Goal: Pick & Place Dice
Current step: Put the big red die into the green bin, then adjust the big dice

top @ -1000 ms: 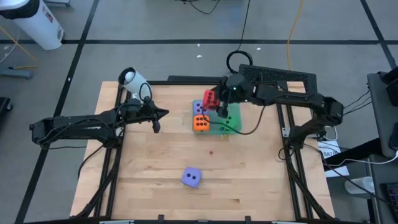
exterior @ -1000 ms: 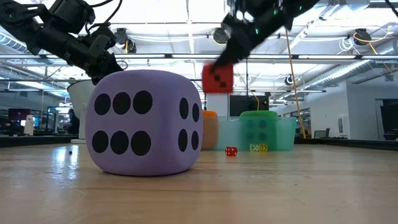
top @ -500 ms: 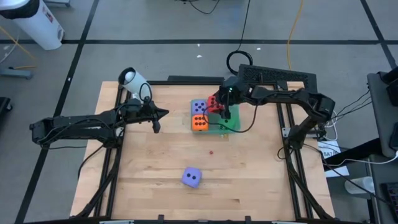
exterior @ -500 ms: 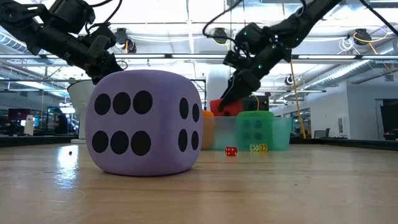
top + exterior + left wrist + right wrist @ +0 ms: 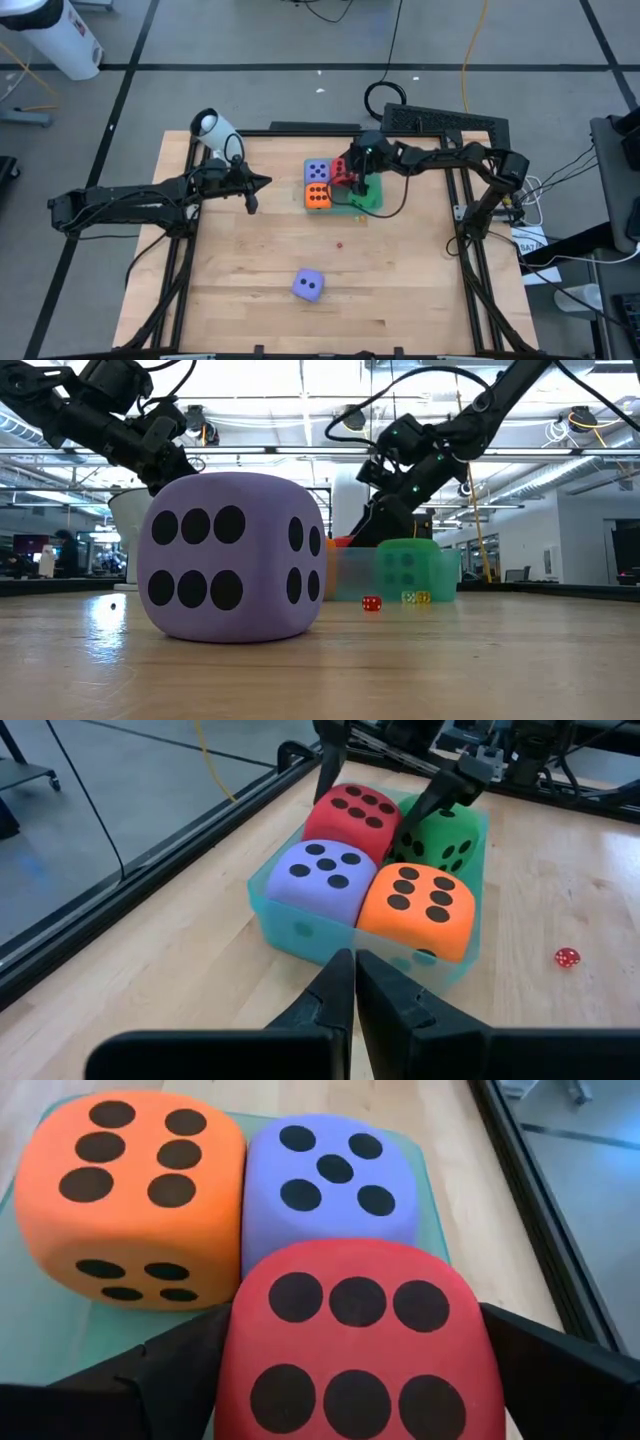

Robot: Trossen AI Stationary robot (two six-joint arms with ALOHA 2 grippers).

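Note:
A translucent green tray holds four dice: red, green, lavender and orange. My right gripper reaches down into the tray's far side, open around the red die. The red die sits beside the lavender one, behind the orange one. A second lavender die rests on the table near the near edge, large in the low view. My left gripper is shut, hovering left of the tray. My right gripper has the red die between its two open fingers, one finger by each of two opposite side faces. The fingers come from above, pointing down. The die sits upright in the tray among the other dice, six pips up.
A tiny red die lies on bare wood just near of the tray, with small yellow dice beside it. A white cylinder stands at the table's far left. Open wood spreads around the loose lavender die.
My right gripper has come down toward the tray with the red die. The die was lifted clear above the tray a second ago; now it sits in the tray's far side next to the lavender die. My left arm has kept still.

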